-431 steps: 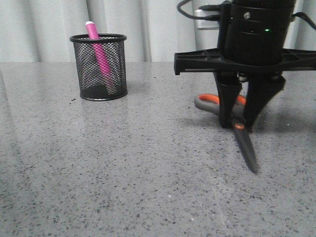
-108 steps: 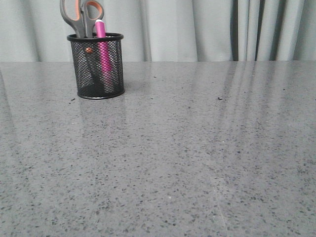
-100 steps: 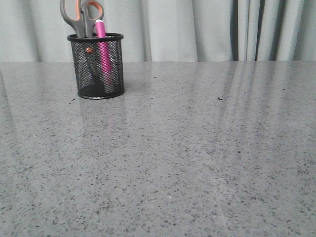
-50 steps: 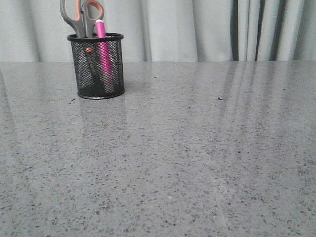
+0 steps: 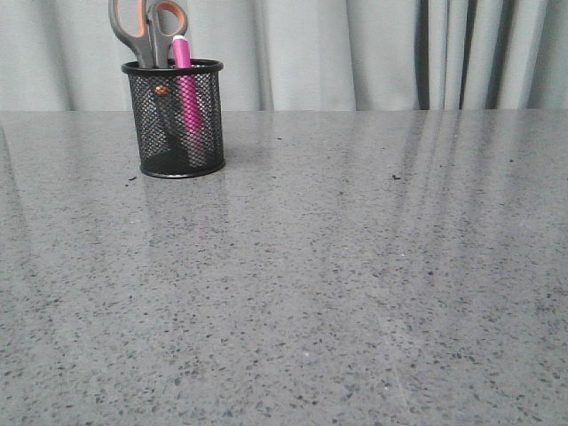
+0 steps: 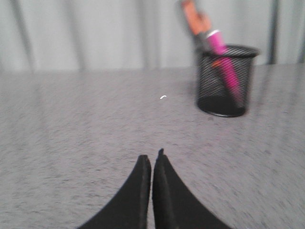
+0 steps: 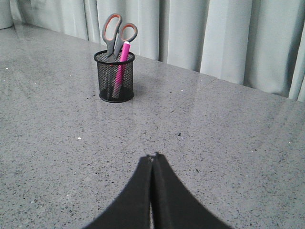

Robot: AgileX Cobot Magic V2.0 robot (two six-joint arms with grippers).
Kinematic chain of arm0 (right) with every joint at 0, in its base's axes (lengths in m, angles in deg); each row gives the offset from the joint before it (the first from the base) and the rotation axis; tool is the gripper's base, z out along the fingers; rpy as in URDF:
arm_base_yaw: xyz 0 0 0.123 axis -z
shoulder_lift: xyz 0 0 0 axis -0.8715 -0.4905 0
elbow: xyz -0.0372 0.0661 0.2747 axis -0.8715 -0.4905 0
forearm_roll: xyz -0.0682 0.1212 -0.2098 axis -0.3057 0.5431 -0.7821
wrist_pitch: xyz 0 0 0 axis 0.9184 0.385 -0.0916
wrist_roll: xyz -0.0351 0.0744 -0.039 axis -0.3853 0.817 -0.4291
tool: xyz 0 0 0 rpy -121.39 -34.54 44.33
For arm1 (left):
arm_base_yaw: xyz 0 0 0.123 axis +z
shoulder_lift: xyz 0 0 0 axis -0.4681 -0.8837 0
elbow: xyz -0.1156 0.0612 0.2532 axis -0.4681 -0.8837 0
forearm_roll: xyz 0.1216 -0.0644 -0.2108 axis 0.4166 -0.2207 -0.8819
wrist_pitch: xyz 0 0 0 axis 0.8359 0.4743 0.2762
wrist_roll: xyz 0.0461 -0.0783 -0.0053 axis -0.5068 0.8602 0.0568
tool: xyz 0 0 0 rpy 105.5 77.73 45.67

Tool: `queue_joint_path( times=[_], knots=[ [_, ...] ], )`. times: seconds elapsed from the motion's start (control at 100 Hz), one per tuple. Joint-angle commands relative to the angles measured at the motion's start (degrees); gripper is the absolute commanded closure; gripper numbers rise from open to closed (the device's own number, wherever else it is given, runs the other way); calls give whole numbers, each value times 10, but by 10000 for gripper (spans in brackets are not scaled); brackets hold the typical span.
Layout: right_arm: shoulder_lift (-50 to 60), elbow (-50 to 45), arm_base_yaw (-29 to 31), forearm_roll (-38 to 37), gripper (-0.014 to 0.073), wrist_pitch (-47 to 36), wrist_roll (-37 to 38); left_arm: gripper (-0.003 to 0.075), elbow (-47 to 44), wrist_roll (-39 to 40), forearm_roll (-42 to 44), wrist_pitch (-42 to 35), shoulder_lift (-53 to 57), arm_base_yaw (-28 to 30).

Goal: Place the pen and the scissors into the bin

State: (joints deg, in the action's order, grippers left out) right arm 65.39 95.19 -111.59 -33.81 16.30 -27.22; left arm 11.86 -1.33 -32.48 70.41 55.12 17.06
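The black mesh bin [image 5: 175,120] stands at the far left of the grey table. The pink pen [image 5: 185,84] and the scissors [image 5: 145,27], handles up, both stand inside it. The bin [image 6: 226,80] with the pen [image 6: 223,53] and scissors [image 6: 196,21] also shows in the left wrist view, and the bin [image 7: 114,76], pen [image 7: 121,62] and scissors [image 7: 117,34] in the right wrist view. My left gripper [image 6: 152,158] is shut and empty, well back from the bin. My right gripper [image 7: 152,156] is shut and empty, far from the bin. Neither arm shows in the front view.
The speckled grey tabletop [image 5: 337,266] stretches across the front view. Pale curtains [image 5: 355,53] hang behind its far edge. A small dark speck [image 5: 394,177] lies on the table at the right.
Since 4.3 s ago the scissors have gone from lying on the table under the right gripper into the bin, and the right arm has left the front view. Nothing on the table moved in the last second.
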Motion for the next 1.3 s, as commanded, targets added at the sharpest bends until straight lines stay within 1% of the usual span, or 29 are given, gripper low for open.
queue_joint_path(
  times=[0.0, 0.05, 0.11, 0.22, 0.98, 1.01, 1.08, 1.1, 1.18, 1.24, 1.29],
  knots=[
    [-8, 11, 0, -15, 662, -43, -6, 739, -25, 0, -16, -38, -4, 38],
    [-8, 11, 0, -15, 662, -43, -6, 739, -24, 0, 4, -12, -2, 53],
    [-8, 11, 0, -15, 662, -43, -6, 739, -25, 0, 7, 21, 9, 64],
    [-8, 11, 0, -15, 662, -43, -6, 739, -25, 0, 6, 94, 19, 68],
    [-8, 11, 0, -15, 662, -43, -6, 739, -25, 0, 1, 91, 19, 68],
    [-8, 11, 0, -15, 662, -32, -5, 739, -25, 0, 1, 91, 19, 68],
    [-8, 4, 0, -60, 662, 19, -5, 739, -25, 0, 1, 91, 19, 68],
    [-8, 1, 0, -77, 662, 21, -5, 739, -25, 0, 1, 91, 19, 68],
    [-7, -20, 9, -113, 662, -32, -5, 739, -25, 0, 1, 91, 19, 68],
    [-9, -39, 36, -113, 662, -77, -5, 739, -25, 0, 1, 91, 19, 68],
    [-15, -56, 68, -95, 662, -109, -5, 739, -25, 0, 1, 91, 19, 68]
  ],
)
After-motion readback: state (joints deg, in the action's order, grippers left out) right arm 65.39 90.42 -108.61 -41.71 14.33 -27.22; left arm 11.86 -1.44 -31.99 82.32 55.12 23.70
